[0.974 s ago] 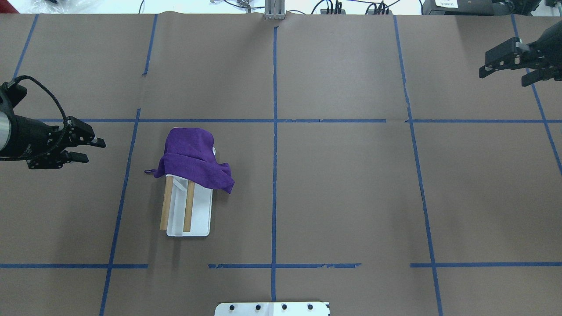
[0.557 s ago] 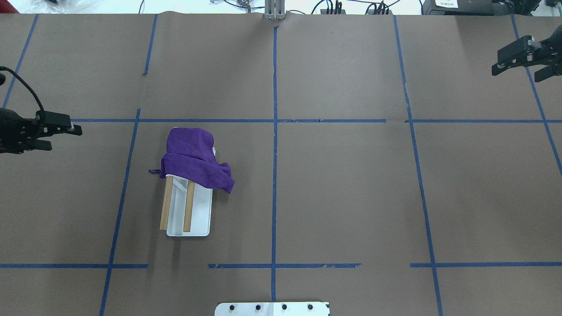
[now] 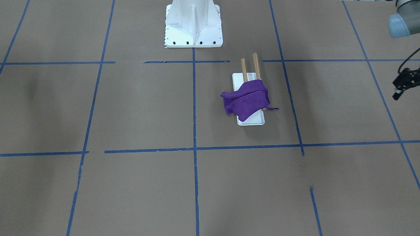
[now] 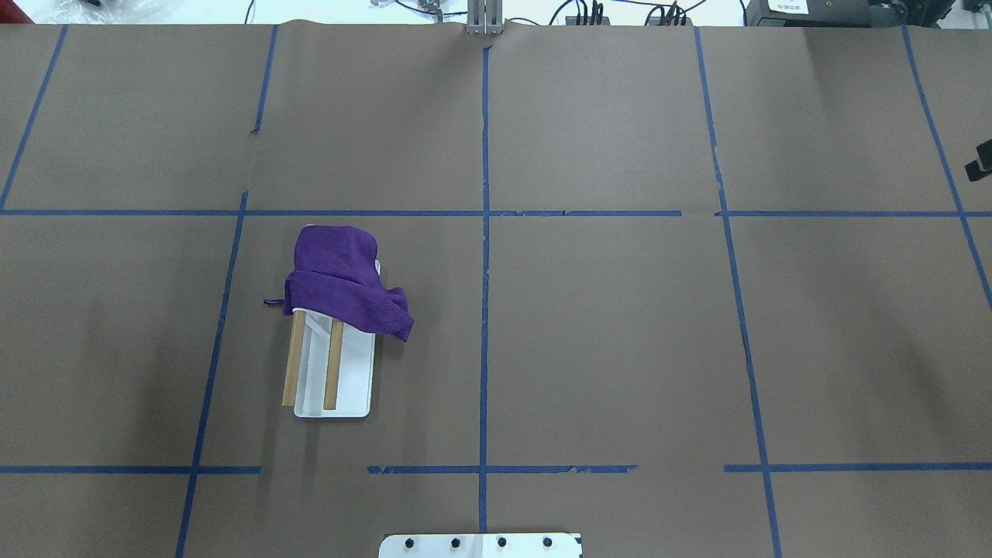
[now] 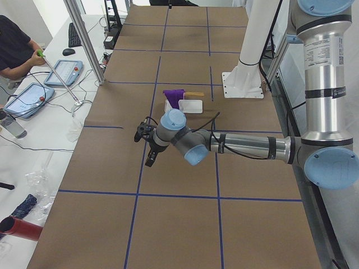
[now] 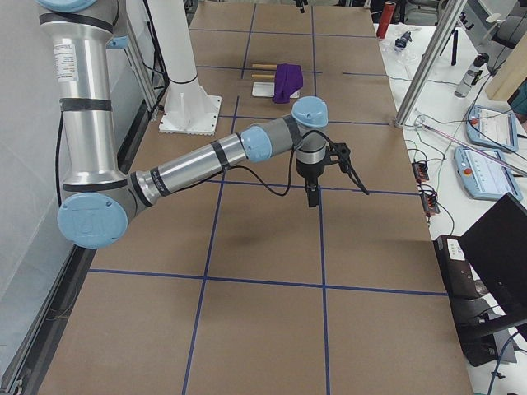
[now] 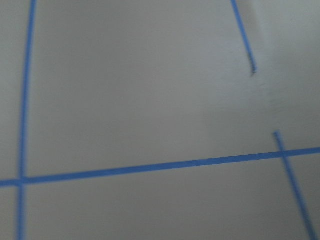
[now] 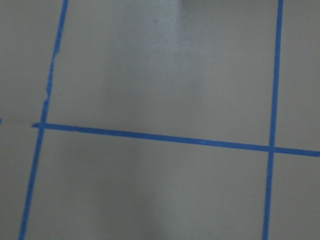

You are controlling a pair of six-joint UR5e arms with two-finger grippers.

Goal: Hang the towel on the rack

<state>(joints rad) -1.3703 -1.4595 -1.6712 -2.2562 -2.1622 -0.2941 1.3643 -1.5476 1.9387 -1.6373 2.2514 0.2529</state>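
Observation:
The deep-purple towel (image 4: 341, 279) (image 3: 246, 100) lies draped over the far end of the rack (image 4: 333, 372) (image 3: 254, 67), covering that end of both wooden dowels, with one corner hanging off the side toward the table's middle. Its thin loop sticks out on the other side. My left gripper (image 3: 401, 84) (image 5: 145, 147) is far out to the left of the rack, fingers apart and empty. My right gripper (image 4: 981, 161) (image 6: 310, 190) is only a sliver at the overhead view's right edge, fingers apart and empty. Both wrist views show only bare brown paper and blue tape.
The bigger white bolted pedestal (image 3: 193, 23) (image 4: 480, 545) stands at the robot's side of the table. Blue tape lines grid the brown table cover. Operators' tablets (image 5: 28, 98) and a metal frame post (image 5: 84, 39) lie past the table's far edge.
Both arms have pulled outward, away from the table's middle. The left gripper has left the overhead view and the right one is nearly out. The towel stays draped on the rack.

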